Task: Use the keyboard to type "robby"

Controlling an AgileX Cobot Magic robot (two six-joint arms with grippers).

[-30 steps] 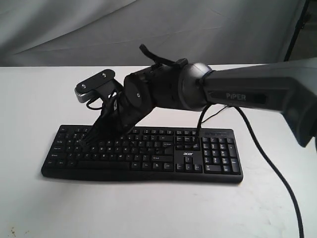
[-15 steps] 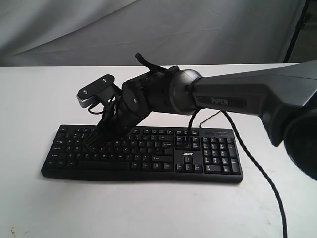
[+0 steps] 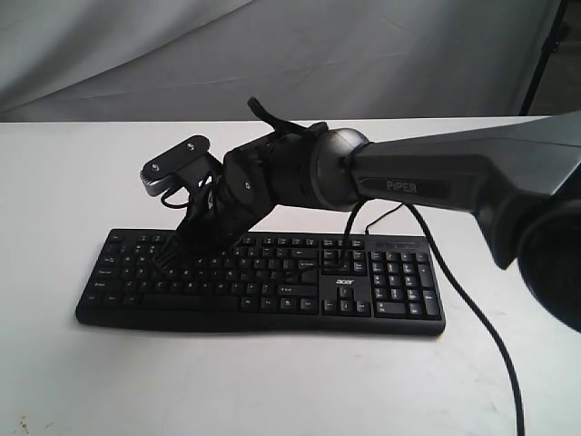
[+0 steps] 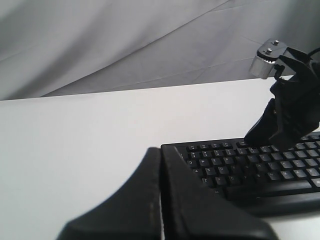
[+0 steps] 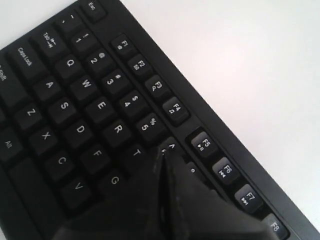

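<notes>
Reaching in from the right, the right gripper (image 3: 170, 257) has its fingers pressed together, with the tip angled down at the keyboard (image 3: 272, 289) around the T and 6 keys. Can't tell if it's actually touching a key. Keyboard lies flat on the white table (image 3: 73, 182). Left gripper (image 4: 160, 156) is closed too, sitting off the keyboard's Esc end.

One keyboard, two grippers, one table.
You are looking at a single keyboard (image 3: 263, 286) lying on one white table (image 3: 73, 182). Two grippers are showing: the right gripper (image 5: 161, 157) is hanging over the keyboard's letter keys, and the left gripper (image 4: 160, 155) is sitting off the keyboard's Esc end. One silver wrist camera (image 3: 174, 162) is riding above the keyboard, and one grey cloth (image 3: 136, 54) is hanging behind it.
</notes>
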